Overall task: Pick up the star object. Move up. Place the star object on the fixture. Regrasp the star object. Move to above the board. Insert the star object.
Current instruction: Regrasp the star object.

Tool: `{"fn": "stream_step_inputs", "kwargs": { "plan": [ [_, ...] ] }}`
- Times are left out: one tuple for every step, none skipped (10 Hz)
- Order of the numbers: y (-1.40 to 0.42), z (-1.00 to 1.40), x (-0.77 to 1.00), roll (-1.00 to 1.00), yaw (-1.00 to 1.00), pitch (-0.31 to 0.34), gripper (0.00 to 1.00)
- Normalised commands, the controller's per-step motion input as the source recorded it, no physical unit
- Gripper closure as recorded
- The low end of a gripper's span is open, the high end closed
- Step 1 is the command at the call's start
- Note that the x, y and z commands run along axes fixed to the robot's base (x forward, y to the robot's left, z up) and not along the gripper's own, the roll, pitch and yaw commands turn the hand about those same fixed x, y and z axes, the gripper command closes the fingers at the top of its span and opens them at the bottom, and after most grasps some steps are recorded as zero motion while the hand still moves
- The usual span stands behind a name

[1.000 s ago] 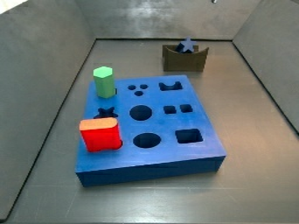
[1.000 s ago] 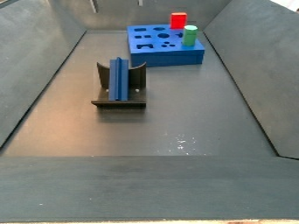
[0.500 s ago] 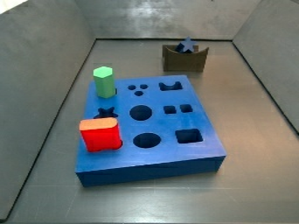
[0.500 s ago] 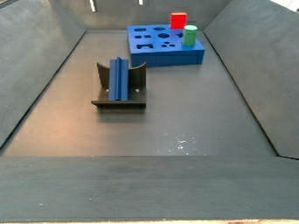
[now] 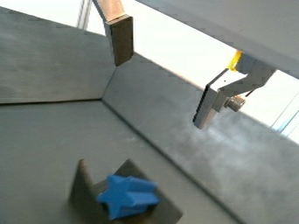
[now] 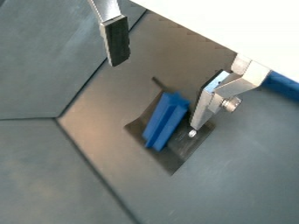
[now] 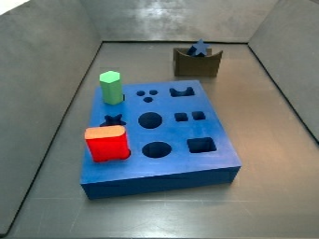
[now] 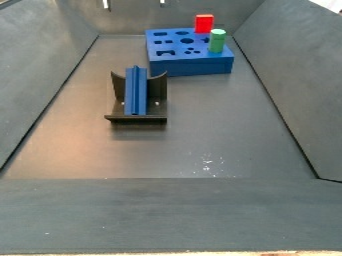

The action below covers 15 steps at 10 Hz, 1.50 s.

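In both wrist views the gripper (image 5: 163, 74) (image 6: 162, 81) hangs in the air with its two fingers (image 5: 121, 39) (image 6: 115, 41) spread wide apart. Nothing is between them. Only the tips of the gripper's fingers show at the top edge of one side view.

Below the gripper, apart from it, sits the fixture (image 6: 167, 150) (image 5: 87, 184). The star object (image 6: 165, 122) (image 5: 128, 194) rests in the notch on top of the fixture. It is a long dark-blue piece lying in the groove, and its star-shaped end shows in a wrist view.

In a side view the fixture (image 8: 135, 99) stands on the dark floor, with the star object (image 8: 136, 87) lying along its middle. Farther back is the board (image 8: 189, 55), well apart from the fixture. A red block (image 8: 205, 22) and a green peg (image 8: 217, 41) stand on the board.

In a side view the board (image 7: 162, 149) is close, with the red block (image 7: 107, 143) and the green peg (image 7: 111, 87) on it. Behind the board sits the fixture (image 7: 197, 63) with the star object (image 7: 197, 49) poking up from its notch.
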Motion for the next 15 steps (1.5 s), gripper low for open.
{"fn": "stream_step_inputs", "kwargs": {
  "plan": [
    [-0.04, -0.01, 0.09, 1.0, 0.07, 0.099, 0.0],
    [-0.04, -0.02, 0.11, 0.99, 0.1, 0.158, 0.0],
    [-0.04, -0.02, 0.11, 0.87, 0.11, 0.163, 0.0],
    [-0.05, -0.02, 0.11, 0.69, 0.13, 0.162, 0.0],
    [-0.05, -0.02, 0.11, 0.46, 0.15, 0.151, 0.0],
    [-0.04, -0.02, 0.11, 0.3, 0.17, 0.135, 0.0],
    [0.07, -1.0, 0.04, 0.18, 0.18, 0.033, 0.0],
    [0.07, -1.0, 0.04, 0.16, 0.18, 0.0, 0.0],
    [0.07, -1.0, 0.05, 0.14, 0.16, -0.032, 0.0],
    [0.06, -1.0, 0.06, 0.11, 0.13, -0.063, 0.0],
    [0.06, -1.0, 0.07, 0.09, 0.11, -0.08, 0.0],
    [0.06, -1.0, 0.08, 0.08, 0.09, -0.089, 0.0],
    [0.05, -1.0, 0.09, 0.07, 0.04, -0.101, 0.0],
    [0.04, -1.0, 0.09, 0.07, 0.02, -0.101, 0.0],
    [0.04, -1.0, 0.1, 0.06, 0.0, -0.089, 0.0]
  ]
}}
